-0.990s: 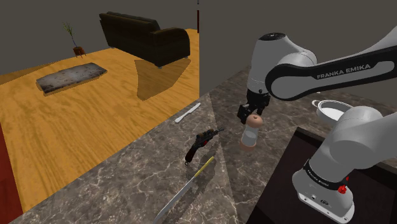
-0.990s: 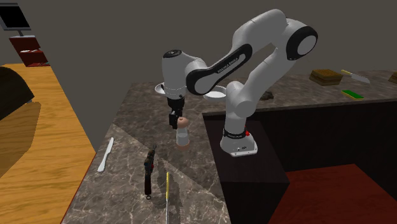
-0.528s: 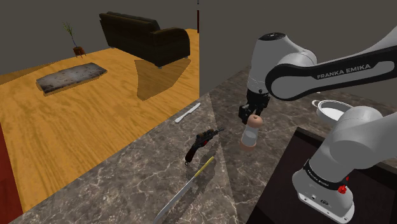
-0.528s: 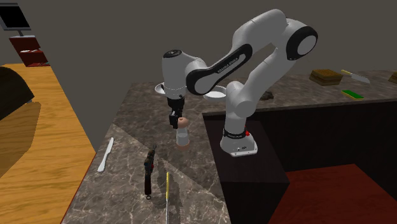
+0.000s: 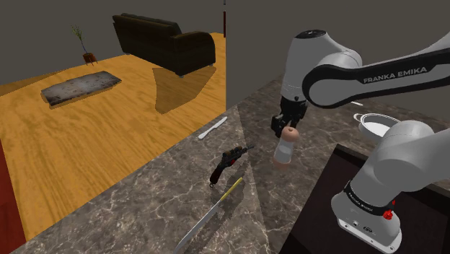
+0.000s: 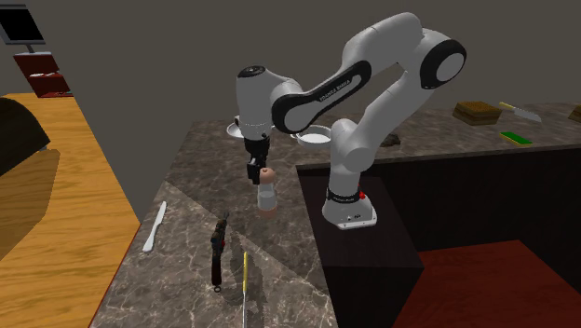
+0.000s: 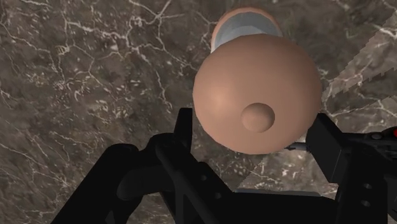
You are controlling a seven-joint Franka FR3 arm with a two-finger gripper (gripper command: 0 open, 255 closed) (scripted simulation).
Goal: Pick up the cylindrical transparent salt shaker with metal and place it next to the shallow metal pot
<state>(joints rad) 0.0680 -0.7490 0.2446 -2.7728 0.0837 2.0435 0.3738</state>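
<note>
Over the dark marbled counter point(image 5: 173, 202), the black gripper point(image 5: 287, 124) is clenched on the rounded tan cap of the salt shaker point(image 5: 285, 151). The shaker's clear body tilts slightly beneath the fingers, apart from the shallow pot point(image 5: 375, 127). White lettering on the arm point(image 5: 339, 83) reads FRANKA EMIKA.

Salt shaker point(image 5: 285, 149) with clear cylindrical body and rounded pinkish-tan cap, slightly tilted, cap clasped in the black gripper point(image 5: 289, 130), over the middle of the marble countertop point(image 5: 144, 209), shallow pale pot point(image 5: 375, 126) upright, well apart near the countertop's far edge
</note>
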